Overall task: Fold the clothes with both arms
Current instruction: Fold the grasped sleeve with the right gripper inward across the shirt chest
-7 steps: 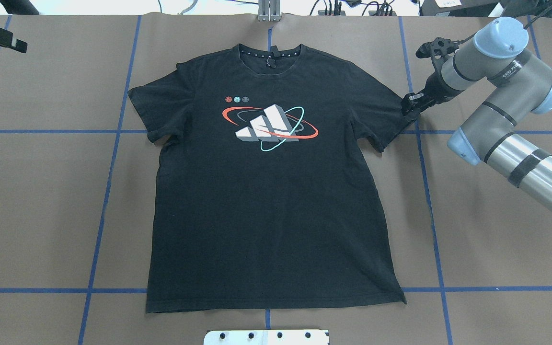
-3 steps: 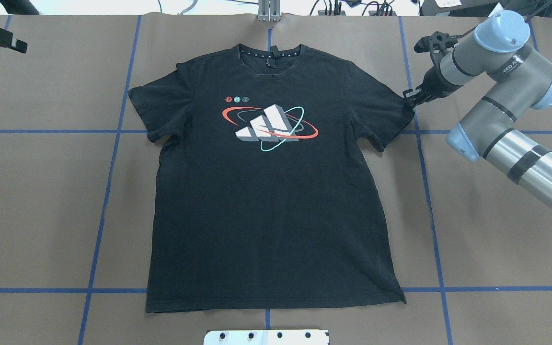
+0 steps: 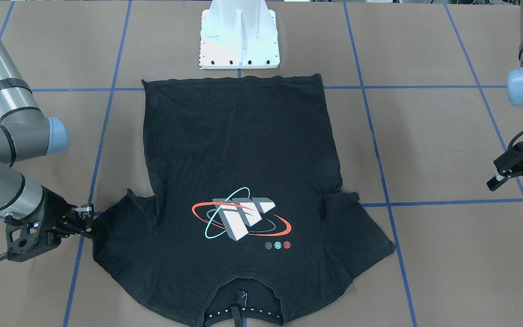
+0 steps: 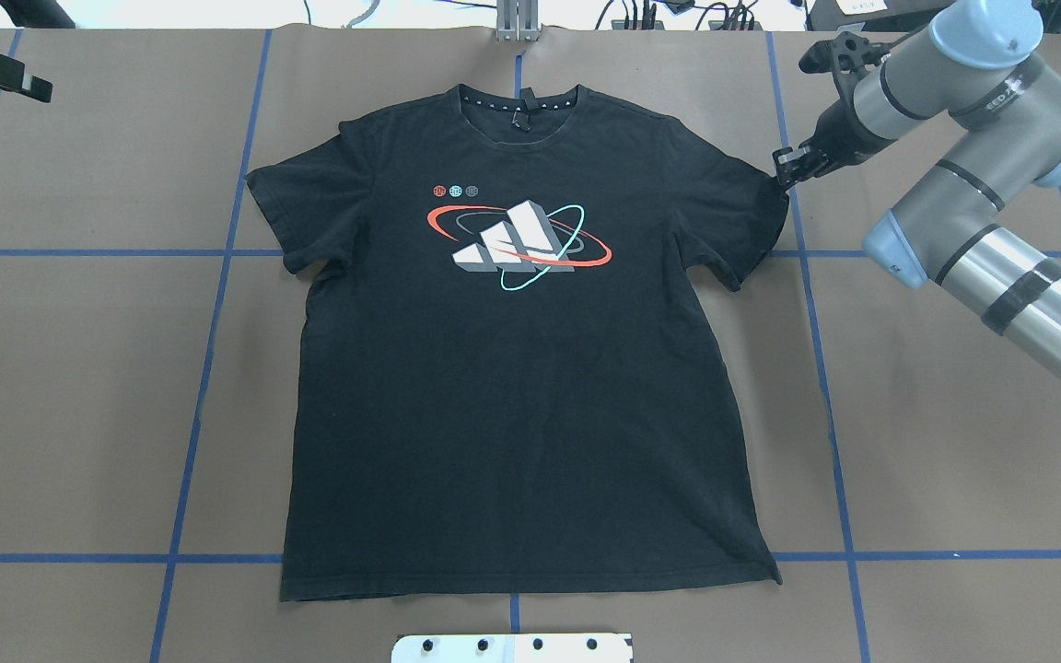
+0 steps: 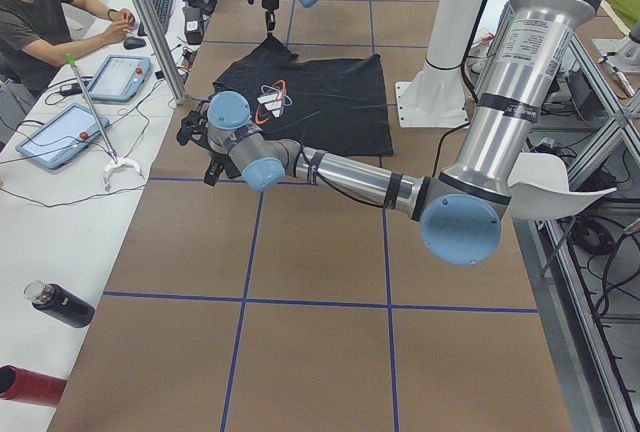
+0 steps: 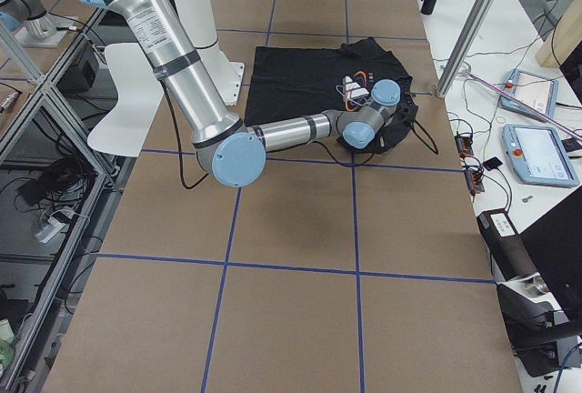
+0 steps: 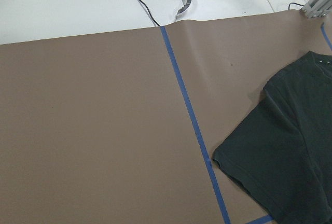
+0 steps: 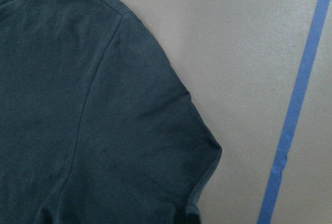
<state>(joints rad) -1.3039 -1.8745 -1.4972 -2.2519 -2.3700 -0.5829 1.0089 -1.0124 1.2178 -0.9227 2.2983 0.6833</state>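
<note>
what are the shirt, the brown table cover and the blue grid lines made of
T-shirt: soft matte knit, likely cotton jersey; it lies limp with small wrinkles and stitched hems. Table cover: brown kraft-like paper, matte, its far edge bulging slightly in the left wrist view. Grid lines: probably blue masking tape, in thin flat strips.

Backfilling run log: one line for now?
shirt: flat, print up | right gripper: at sleeve edge, grip unclear | left gripper: open, off shirt | fold: not begun

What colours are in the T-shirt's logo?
The logo is white, grey, red-orange and teal; clearest in overhead view.
</note>
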